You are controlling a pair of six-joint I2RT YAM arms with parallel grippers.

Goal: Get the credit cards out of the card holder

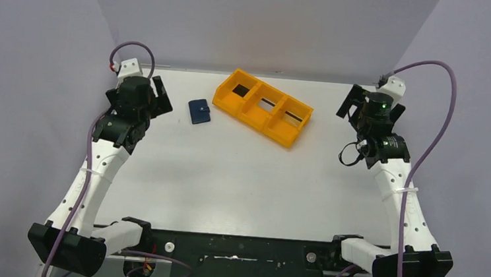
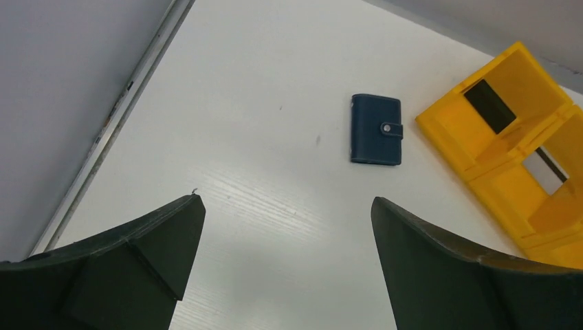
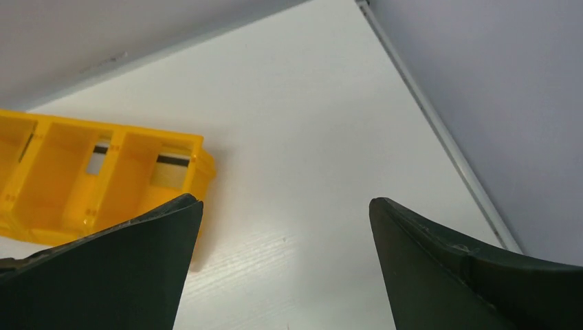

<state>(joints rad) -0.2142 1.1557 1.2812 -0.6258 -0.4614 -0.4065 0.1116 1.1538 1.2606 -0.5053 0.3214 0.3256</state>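
1. At the bottom edge of the top view, the two arm bases sit side by side on a black rail, and each arm reaches up along its own side of the frame.
2. The white worktop point(image 1: 239, 184) fills the middle of the frame.
3. The left gripper point(image 1: 160, 93) hangs above the worktop at the upper left. Its jaws are spread wide with nothing between them, and in its wrist view the left gripper point(image 2: 285, 201) shows only bare worktop in the gap.
4. The right gripper point(image 1: 348, 100) hangs at the upper right. Its jaws are also spread wide and hold nothing, which the right wrist view point(image 3: 285, 199) confirms.
5. The card holder point(image 1: 199, 112) point(image 2: 376, 129) lies flat on the worktop, just right of the left gripper and apart from it. It is folded shut, its tab snapped over the front, so its contents are hidden.
6. The orange three-compartment tray point(image 1: 252, 119) point(image 2: 440, 127) point(image 3: 199, 168) sits near the card holder on its right. It lies diagonally at upper centre and does not touch the card holder.
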